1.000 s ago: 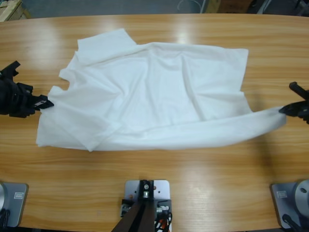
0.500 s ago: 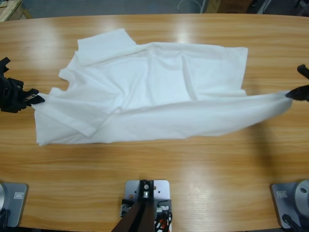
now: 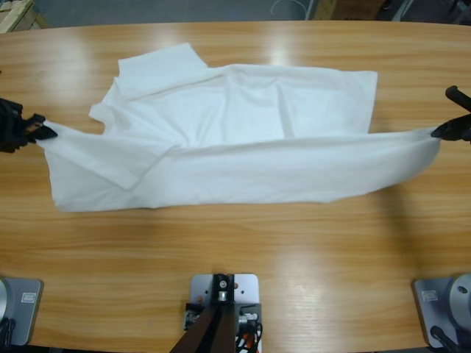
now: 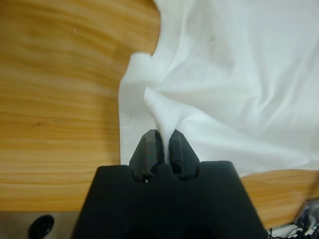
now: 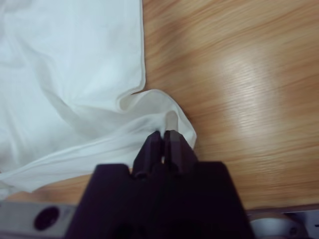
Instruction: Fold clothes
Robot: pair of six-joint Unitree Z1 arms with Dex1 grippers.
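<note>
A plain white T-shirt [image 3: 243, 132] lies spread across the middle of the wooden table, its near edge lifted and stretched into a long band [image 3: 280, 165] between the two arms. My left gripper [image 3: 40, 131] at the left edge is shut on a pinch of the T-shirt [image 4: 209, 74]; the cloth bunches between the left gripper's [image 4: 163, 142] jaws. At the right edge my right gripper [image 3: 438, 134] is shut on the opposite corner of the T-shirt [image 5: 65, 74], and a fold of cloth pokes out at the right gripper's [image 5: 164, 138] tips.
The wooden table [image 3: 235, 272] stretches bare in front of the shirt and along the far edge [image 3: 294, 44]. One sleeve [image 3: 158, 66] lies flat at the back left.
Both grippers moved outward and toward the far side, holding the shirt. The lifted near edge has been pulled tighter and carried farther over the shirt's body.
</note>
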